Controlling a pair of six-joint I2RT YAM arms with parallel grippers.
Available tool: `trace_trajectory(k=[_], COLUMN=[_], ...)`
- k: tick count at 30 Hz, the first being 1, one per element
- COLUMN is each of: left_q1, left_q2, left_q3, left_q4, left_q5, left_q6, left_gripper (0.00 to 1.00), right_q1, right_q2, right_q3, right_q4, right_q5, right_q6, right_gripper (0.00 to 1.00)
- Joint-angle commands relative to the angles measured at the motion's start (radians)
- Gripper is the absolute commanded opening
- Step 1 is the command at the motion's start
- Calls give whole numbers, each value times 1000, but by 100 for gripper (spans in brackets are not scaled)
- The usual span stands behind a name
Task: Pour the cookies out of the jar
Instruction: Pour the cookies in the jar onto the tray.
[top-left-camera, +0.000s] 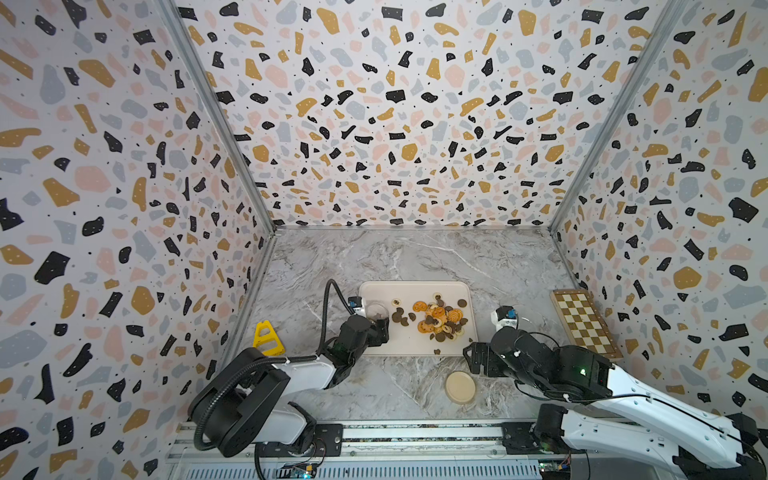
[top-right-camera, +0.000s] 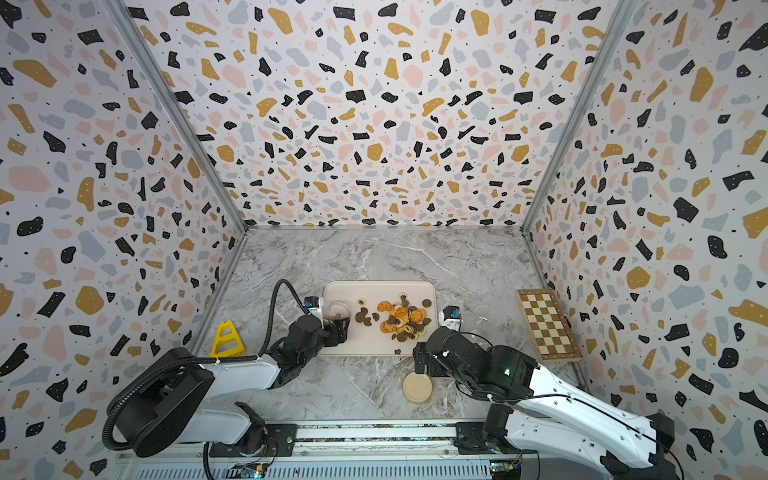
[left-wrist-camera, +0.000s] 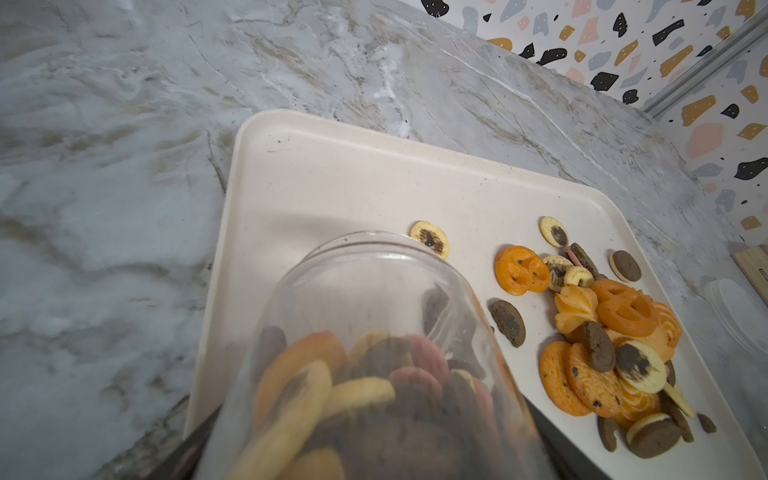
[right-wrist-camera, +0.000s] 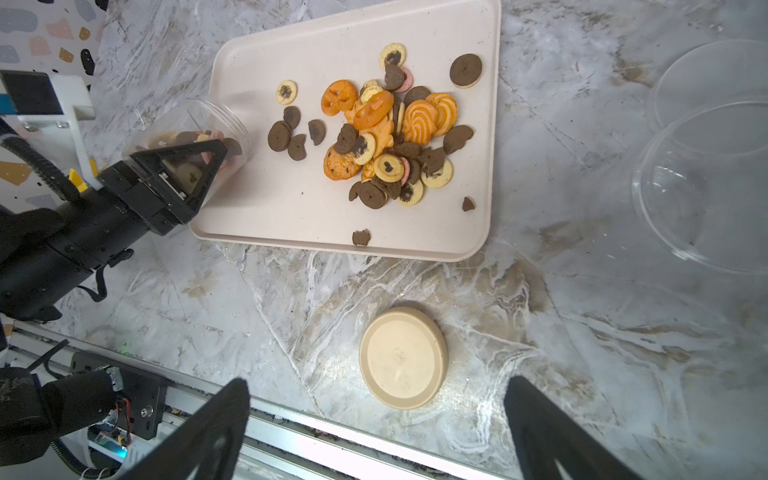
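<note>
Grip: my left pincer (right-wrist-camera: 208, 137) is closed round the clear plastic round jar (right-wrist-camera: 174, 120), held on its side with mouth over the cream rectangular tray (right-wrist-camera: 266, 208), so remaining small round cookies (left-wrist-camera: 365, 395) spill there.

Cookies (top-left-camera: 440, 318) on tray (top-left-camera: 409, 343); jar (top-left-camera: 377, 311) at its left; lid (top-left-camera: 460, 387) before.

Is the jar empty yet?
Not empty. The tipped jar holds several cookies seen through its clear wall; many more lie on the tray.
</note>
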Motion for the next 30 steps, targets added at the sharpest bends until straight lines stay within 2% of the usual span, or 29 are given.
trace_trajectory(k=[1, 7, 13, 17, 30], left_q1=[3, 3, 3, 5, 4], left_q2=[-22, -82, -71, -36, 5], left_q3=[32, 61, 120, 179, 204], left_q4=[39, -79, -167, -285, -317], left_q5=[-31, -40, -26, -33, -15], left_q6=[-18, -46, -46, -55, -71], left_gripper=[0, 0, 0, 0, 0], right_q1=[-3, -6, -6, -6, -6], right_q2=[-7, -11, -4, -11, -1], right_q3=[37, 32, 33, 32, 41], right_q4=[-28, -26, -16, -25, -18], right_q5=[3, 4, 0, 2, 0], right_q6=[2, 3, 4, 6, -2], right_gripper=[97, 97, 97, 97, 97])
